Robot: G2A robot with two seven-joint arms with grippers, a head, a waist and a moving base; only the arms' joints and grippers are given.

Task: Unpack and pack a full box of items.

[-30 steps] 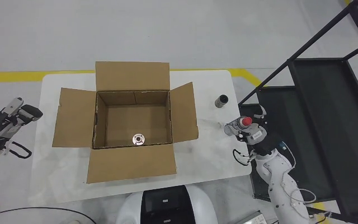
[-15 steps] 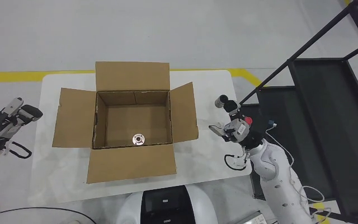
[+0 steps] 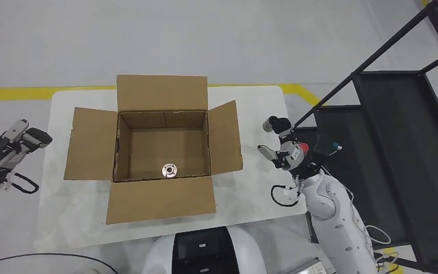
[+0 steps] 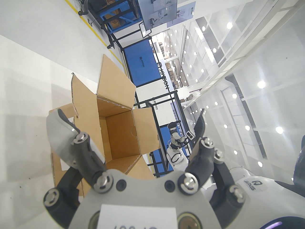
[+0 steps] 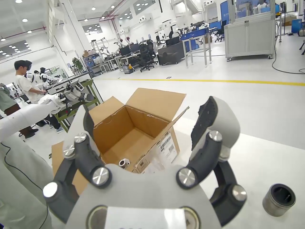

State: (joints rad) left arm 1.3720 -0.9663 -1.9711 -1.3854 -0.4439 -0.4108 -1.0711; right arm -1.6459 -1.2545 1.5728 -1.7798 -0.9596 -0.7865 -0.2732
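An open cardboard box (image 3: 164,154) stands mid-table with all flaps spread; it also appears in the left wrist view (image 4: 119,129) and the right wrist view (image 5: 133,134). One small metal flanged part (image 3: 169,168) lies on its floor (image 5: 124,162). A short dark metal cylinder (image 3: 269,125) stands on the table right of the box (image 5: 279,199). My right gripper (image 3: 272,140) hovers open just beside that cylinder, nothing between its fingers (image 5: 146,117). My left gripper (image 3: 24,140) hangs open off the table's left edge, pointing at the box (image 4: 131,120).
The white table (image 3: 260,198) has bare surface in front of and to the right of the box. A dark stepped metal rack (image 3: 383,130) stands close against the table's right side. A yellow line (image 3: 41,91) runs along the floor behind.
My right gripper has swung in from the table's right edge toward the cylinder and the box. The left arm, the box and the cylinder have not moved.
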